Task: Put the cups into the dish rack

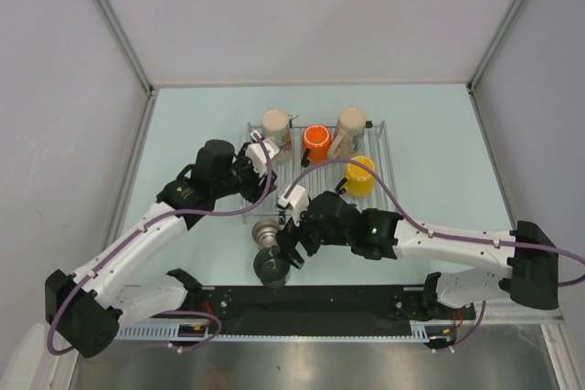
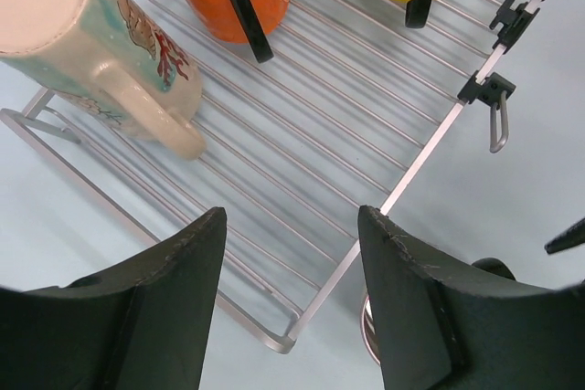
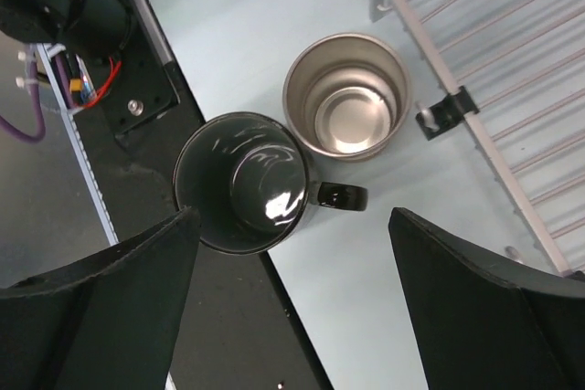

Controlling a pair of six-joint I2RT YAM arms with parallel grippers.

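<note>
Table [image 1: 201,116]: pale blue-green, matte, closed in on 3 sides by plain white walls [image 1: 311,15], with 2 metal posts [image 1: 111,20] slanting down to the far corners. A black strip [image 1: 366,303] runs along the near edge and carries both arm bases. Dish rack [image 1: 318,182] sits toward the far middle of the table with 4 mugs on its bars. Cream mug [image 1: 276,128], orange mug [image 1: 315,140] and second cream mug [image 1: 350,127] stand in a row along the far side; yellow mug [image 1: 360,175] is nearer, on the right. 2 mugs are off the rack by its near-left corner. Steel mug [image 3: 347,98] is upright, mouth up, on the table just beside that corner. Dark mug [image 3: 242,180] is close against it, partly on the table and partly over the black strip. Left claw [image 2: 292,289] hangs over the rack's near-left part, jaws partway apart, holding nothing. Right claw [image 3: 292,303] hovers above the 2 loose mugs, jaws spread wide, empty.
</note>
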